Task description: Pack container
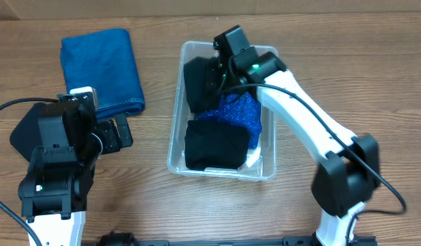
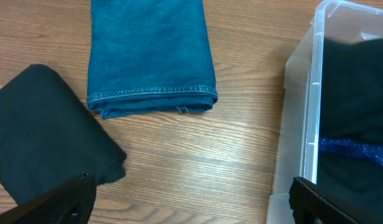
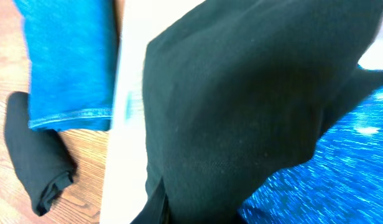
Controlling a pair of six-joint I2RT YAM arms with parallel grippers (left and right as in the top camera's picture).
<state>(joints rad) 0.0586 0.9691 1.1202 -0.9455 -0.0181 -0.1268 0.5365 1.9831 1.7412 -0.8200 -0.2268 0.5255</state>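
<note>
Find the container point(image 1: 175, 130) at the middle of the table point(image 1: 156, 205), upright, mouth up, between the two arms. Count three folded cloths inside: a far black cloth point(image 1: 195, 87) at the far end, a sparkling blue cloth point(image 1: 238, 113) in the middle, and a near black cloth point(image 1: 216, 145) at the near end, touching the blue one. Note a white label point(image 1: 255, 158) low in the near right corner.

Locate the right gripper point(image 1: 216, 76) inside the container at its far end, down against the far black cloth, with that cloth filling most of the right wrist view. Cannot tell whether its fingers are spread or pinching the cloth.

Locate the left gripper point(image 2: 190, 182) over bare table left of the container, fingers point(image 2: 67, 199) spread wide, holding nothing.

Note two items outside the container: a folded teal towel point(image 1: 102, 68) at far left and a loose black cloth point(image 1: 22, 133) nearer, partly under the left arm. Record both as apart from the container wall.
</note>
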